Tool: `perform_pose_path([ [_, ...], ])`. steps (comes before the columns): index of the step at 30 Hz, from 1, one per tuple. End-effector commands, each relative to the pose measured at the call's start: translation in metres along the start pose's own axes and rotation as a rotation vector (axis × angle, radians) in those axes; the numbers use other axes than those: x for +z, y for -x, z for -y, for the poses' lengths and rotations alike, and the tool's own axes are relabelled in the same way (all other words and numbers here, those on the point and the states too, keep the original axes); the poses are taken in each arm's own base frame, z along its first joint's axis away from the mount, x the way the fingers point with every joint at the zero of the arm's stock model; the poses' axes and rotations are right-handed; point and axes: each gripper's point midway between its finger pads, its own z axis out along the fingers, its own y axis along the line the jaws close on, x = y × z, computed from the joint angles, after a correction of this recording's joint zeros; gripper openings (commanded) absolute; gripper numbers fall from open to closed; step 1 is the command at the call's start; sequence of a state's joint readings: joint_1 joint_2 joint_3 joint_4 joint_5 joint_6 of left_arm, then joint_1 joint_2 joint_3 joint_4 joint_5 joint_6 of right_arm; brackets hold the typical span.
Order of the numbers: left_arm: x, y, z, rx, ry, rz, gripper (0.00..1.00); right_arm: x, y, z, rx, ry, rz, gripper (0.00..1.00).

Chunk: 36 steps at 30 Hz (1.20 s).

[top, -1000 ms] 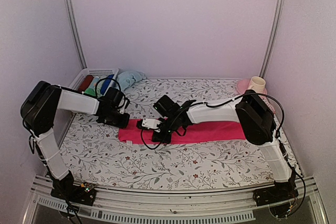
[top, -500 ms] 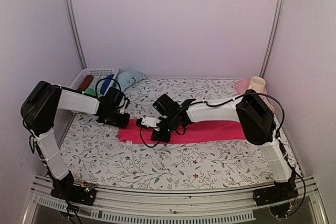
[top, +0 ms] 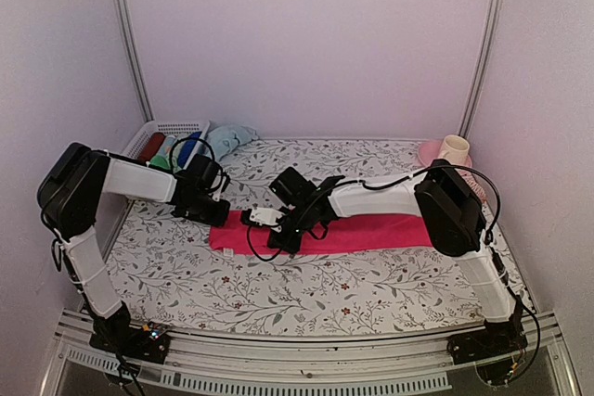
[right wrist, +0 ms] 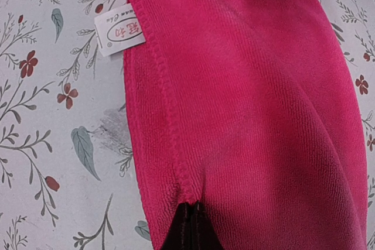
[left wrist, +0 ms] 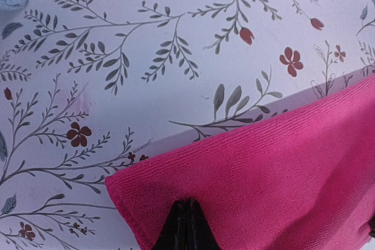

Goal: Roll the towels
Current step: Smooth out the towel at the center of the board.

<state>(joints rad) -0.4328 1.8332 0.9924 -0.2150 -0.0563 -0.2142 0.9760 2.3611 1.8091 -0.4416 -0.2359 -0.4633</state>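
Together, L gripper (left wrist: 186, 226) & R gripper (right wrist: 188, 228) clamp tight on pink towel, L at short end & R on long front edge, apparently to start rolling.

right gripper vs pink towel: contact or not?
Touching. Right wrist view: the right gripper sits with its jaws shut on the pink towel, and the towel's hem puckers into the closed tips at the bottom edge of the frame.
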Motion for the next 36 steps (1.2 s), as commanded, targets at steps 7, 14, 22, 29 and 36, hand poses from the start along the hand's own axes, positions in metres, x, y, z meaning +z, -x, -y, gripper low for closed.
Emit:
perform_pose_path([
  [7, 0.006, -0.005, -0.007, 0.015, 0.072, -0.029, 0.04, -0.024, 0.018, -0.001, -0.029, -0.018, 0.033, 0.02],
  [14, 0.007, -0.001, -0.014, 0.019, 0.113, -0.028, 0.05, -0.029, 0.018, -0.006, -0.045, 0.006, 0.032, 0.02],
  [22, 0.01, -0.001, -0.021, 0.027, 0.155, -0.036, 0.05, -0.02, 0.007, -0.022, -0.052, 0.09, 0.004, 0.02],
  [29, 0.01, 0.001, -0.021, 0.026, 0.161, -0.031, 0.05, -0.015, 0.005, -0.027, -0.048, 0.115, -0.003, 0.02],
  [36, 0.008, 0.0, -0.019, 0.028, 0.155, -0.029, 0.13, 0.001, -0.004, -0.015, -0.017, 0.056, -0.046, 0.17],
])
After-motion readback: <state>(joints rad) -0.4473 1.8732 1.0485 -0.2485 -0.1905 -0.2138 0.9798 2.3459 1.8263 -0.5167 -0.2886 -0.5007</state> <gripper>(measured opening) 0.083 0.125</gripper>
